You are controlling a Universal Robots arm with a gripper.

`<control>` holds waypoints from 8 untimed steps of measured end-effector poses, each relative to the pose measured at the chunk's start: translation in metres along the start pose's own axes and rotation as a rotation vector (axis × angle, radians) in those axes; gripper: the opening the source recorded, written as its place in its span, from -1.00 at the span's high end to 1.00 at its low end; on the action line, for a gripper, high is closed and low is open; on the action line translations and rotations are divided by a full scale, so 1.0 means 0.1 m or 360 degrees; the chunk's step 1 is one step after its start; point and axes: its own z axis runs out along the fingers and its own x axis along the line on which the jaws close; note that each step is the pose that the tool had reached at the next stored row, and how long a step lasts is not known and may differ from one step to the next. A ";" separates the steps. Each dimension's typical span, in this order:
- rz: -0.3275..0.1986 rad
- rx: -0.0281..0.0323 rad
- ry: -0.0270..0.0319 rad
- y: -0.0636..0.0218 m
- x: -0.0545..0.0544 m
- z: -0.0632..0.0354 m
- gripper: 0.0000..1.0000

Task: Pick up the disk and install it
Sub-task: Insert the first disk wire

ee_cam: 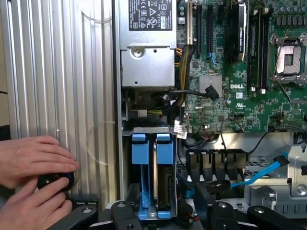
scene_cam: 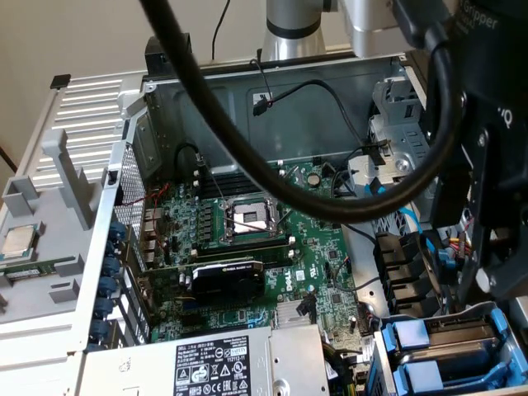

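Jaws stand well apart, one on each side of the drive bay's near end, and as far as I can make out they clamp nothing. My gripper (ee_cam: 168,216) hangs just over the bay with its links spread. Directly under it the disk (ee_cam: 163,154) sits edge-up in the drive bay (ee_cam: 148,130), with its blue carrier tab outermost. A second blue carrier (ee_cam: 138,154) stands just beside it, on the side away from the motherboard (ee_cam: 240,96). Judgement: the disk is seated in its slot, or very nearly so, which would explain a wide stance above it and not a grip.

Wrist view findings: a person's hands (ee_cam: 31,165) rest on the ribbed side panel (ee_cam: 62,72). They are closed round a small black round object (ee_cam: 55,181) whose purpose I cannot tell. The power-supply box (ee_cam: 146,57) lies just beyond the bay.

Exterior view findings: the disk (scene_cam: 462,330) shows its silver top inside the blue frame. The bay lies in the chassis corner at the exterior view's right. A thick black cable (scene_cam: 247,157) arcs across the open case. A processor chip (scene_cam: 20,241) lies well apart on the panel at the exterior view's left.
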 end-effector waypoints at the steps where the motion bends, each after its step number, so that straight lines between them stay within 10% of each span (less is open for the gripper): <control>1: 0.0000 0.00000 0.00001 -0.023 0.00 -0.009 -0.15; 8: 0.0000 -0.00045 0.00005 -0.126 -0.02 -0.050 -0.15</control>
